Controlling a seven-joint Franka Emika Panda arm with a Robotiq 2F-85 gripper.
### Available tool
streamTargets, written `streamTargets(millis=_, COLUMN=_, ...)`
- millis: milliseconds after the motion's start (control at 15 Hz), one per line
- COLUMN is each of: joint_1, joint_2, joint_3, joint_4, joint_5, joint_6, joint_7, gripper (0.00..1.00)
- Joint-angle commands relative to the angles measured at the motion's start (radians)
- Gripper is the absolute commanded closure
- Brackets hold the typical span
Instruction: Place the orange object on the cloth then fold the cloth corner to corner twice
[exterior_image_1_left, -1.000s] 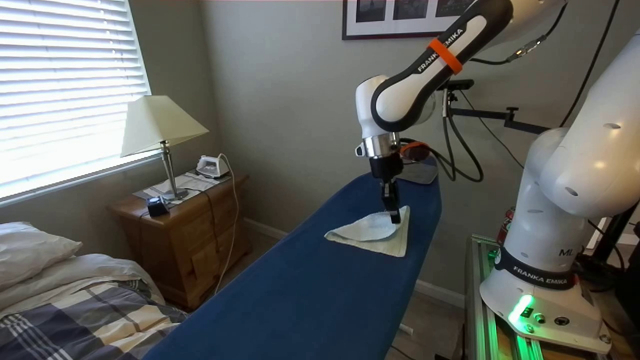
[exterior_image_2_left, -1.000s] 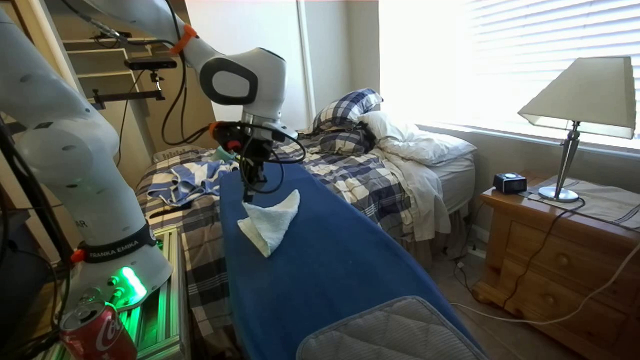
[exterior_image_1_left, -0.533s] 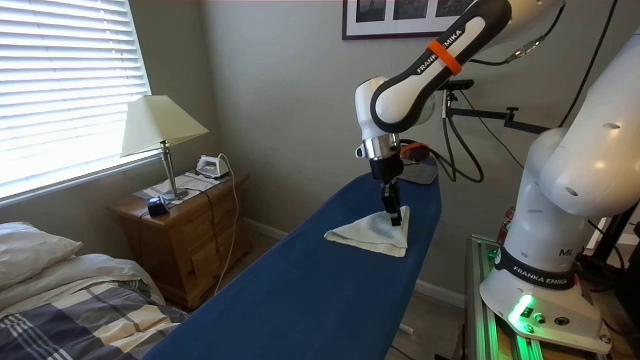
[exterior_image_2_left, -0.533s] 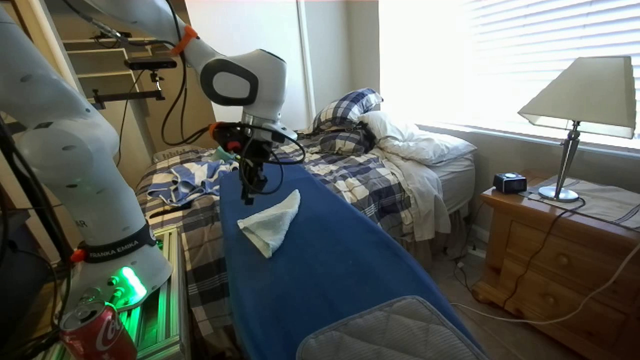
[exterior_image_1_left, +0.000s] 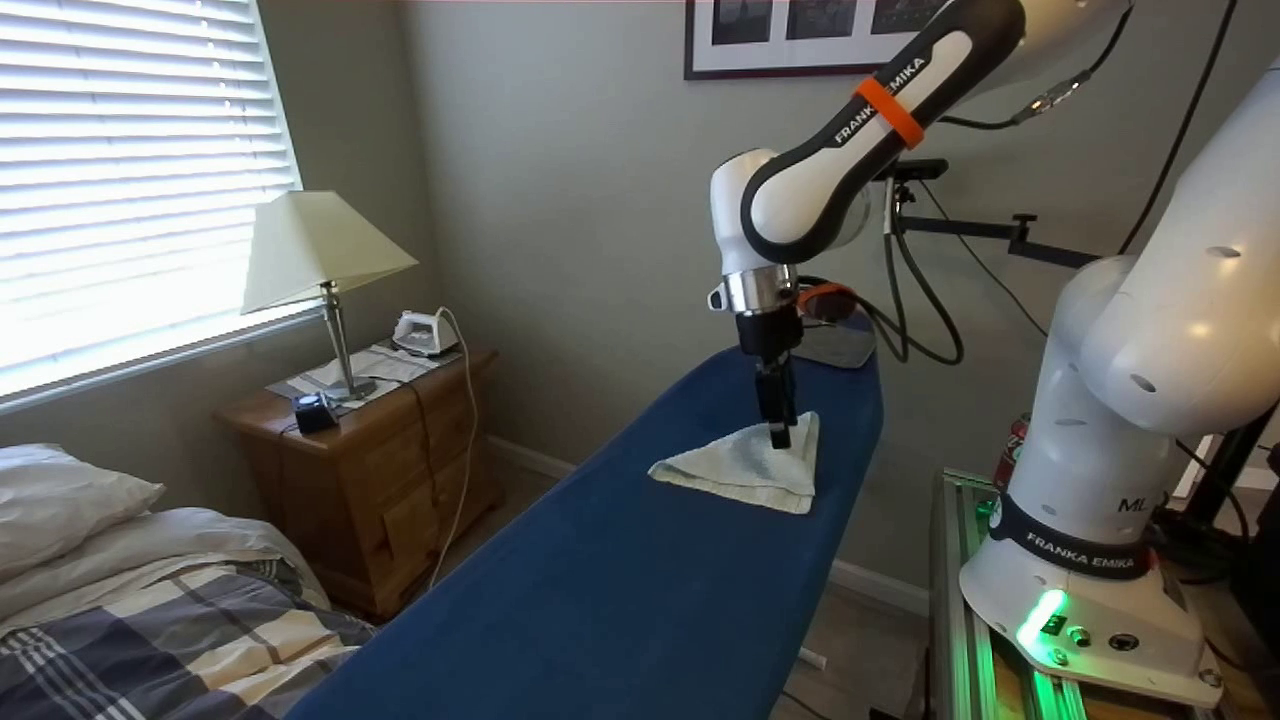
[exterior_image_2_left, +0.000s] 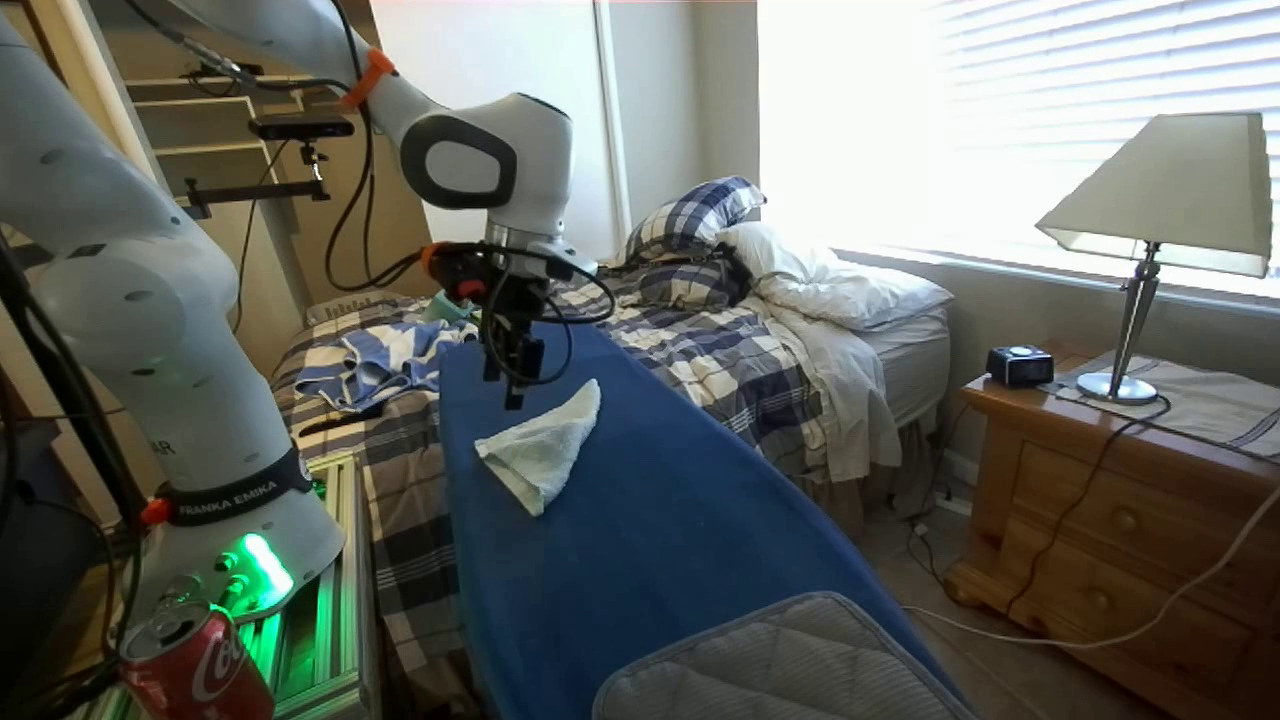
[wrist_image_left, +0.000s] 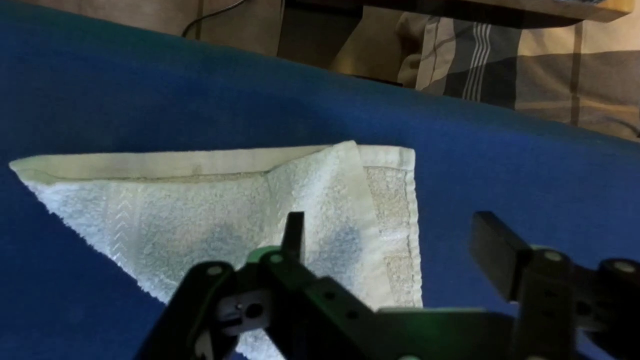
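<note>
Folded into a rough triangle, the fluffy white cloth (wrist_image_left: 215, 215) lies on the smooth blue ironing board (exterior_image_1_left: 570, 580), and the blocky black jaws stand spread wide apart near it.

Cloth (exterior_image_1_left: 738, 470) on ironing bd (exterior_image_1_left: 600, 580)

FRANKA EMIKA, "ML" on arm (exterior_image_1_left: 1140, 400), "Co" (partial) on can (exterior_image_2_left: 198, 668)

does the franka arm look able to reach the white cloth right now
Probably yes. In the wrist view the gripper stands open, its jaws to either side of one edge of the cloth, and nothing visible blocks the way. Its exact height is hard to judge.
</note>
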Motion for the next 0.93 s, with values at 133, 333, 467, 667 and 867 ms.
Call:
streamTargets(millis=133, joint_1=0.01, joint_2=-0.019, joint_3=0.007, joint_4=-0.006, joint_5=-0.019, joint_6=0.148, joint_7=-0.073, gripper=0.0)
streamTargets(millis=333, joint_1=0.009, joint_2=-0.005, joint_3=0.003, joint_4=0.002, joint_5=-0.006, joint_6=0.144, joint_7=-0.075, gripper=0.0)
streamTargets(millis=467, joint_1=0.014, joint_2=-0.005, joint_3=0.003, joint_4=0.002, joint_5=-0.006, joint_6=0.148, joint_7=-0.088, gripper=0.0)
streamTargets(millis=667, joint_1=0.015, joint_2=-0.005, joint_3=0.003, joint_4=0.002, joint_5=-0.006, joint_6=0.149, joint_7=-0.092, gripper=0.0)
streamTargets(millis=867, joint_1=0.027, joint_2=0.029, joint_3=0.007, joint_4=0.017, joint_5=-0.004, joint_6=0.173, joint_7=-0.114, gripper=0.0)
